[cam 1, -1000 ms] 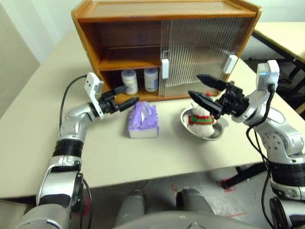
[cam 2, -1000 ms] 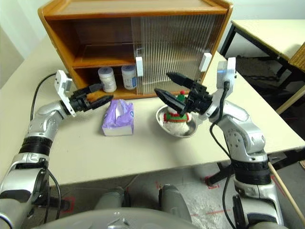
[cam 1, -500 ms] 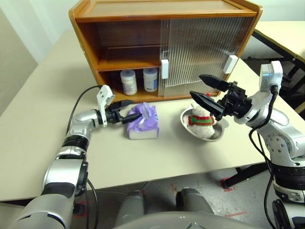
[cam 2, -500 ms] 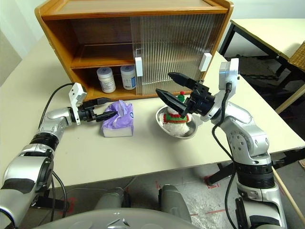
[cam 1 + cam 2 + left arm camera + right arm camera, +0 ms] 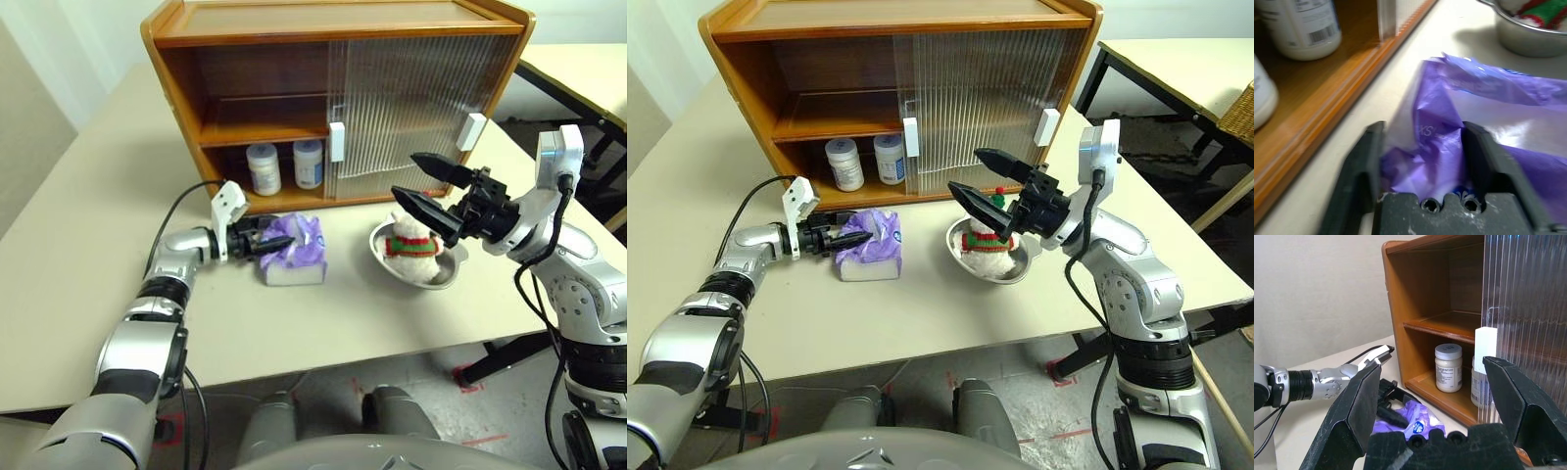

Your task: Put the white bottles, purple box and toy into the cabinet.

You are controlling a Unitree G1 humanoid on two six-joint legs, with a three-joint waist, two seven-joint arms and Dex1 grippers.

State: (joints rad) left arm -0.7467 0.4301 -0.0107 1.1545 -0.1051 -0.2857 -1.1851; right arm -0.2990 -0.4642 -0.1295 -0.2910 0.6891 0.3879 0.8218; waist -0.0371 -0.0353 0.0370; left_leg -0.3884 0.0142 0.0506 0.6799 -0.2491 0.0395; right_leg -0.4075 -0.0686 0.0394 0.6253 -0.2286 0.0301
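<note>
On the table [image 5: 78, 245], near its far edge, the cabinet [image 5: 333, 98] stands with its left half open and both ribbed doors [image 5: 411, 98] slid to the right. Two bottles [image 5: 263, 166] stand side by side on its bottom floor, behind the left opening. The box [image 5: 294, 250] lies on the table just in front of the cabinet. The left gripper [image 5: 263, 242] reaches it from the left, low over the table, with its fingers half closed around the crinkled purple top. To the right of the box, the toy [image 5: 411, 243] sits in a steel bowl [image 5: 431, 274]. The right gripper [image 5: 423, 186] hangs above the bowl with fingers wide apart, holding nothing.

From the left wrist, the two black fingers [image 5: 1364, 161] stand on both sides of a fold of the purple plastic, which fills the gap between them. The cabinet's front edge and both bottles [image 5: 1303, 24] are just beside.

From the right wrist, the spread fingers [image 5: 1359, 401] frame the open cabinet, the bottles [image 5: 1448, 367] and the left gripper [image 5: 1393, 416] at the box [image 5: 1415, 418].
</note>
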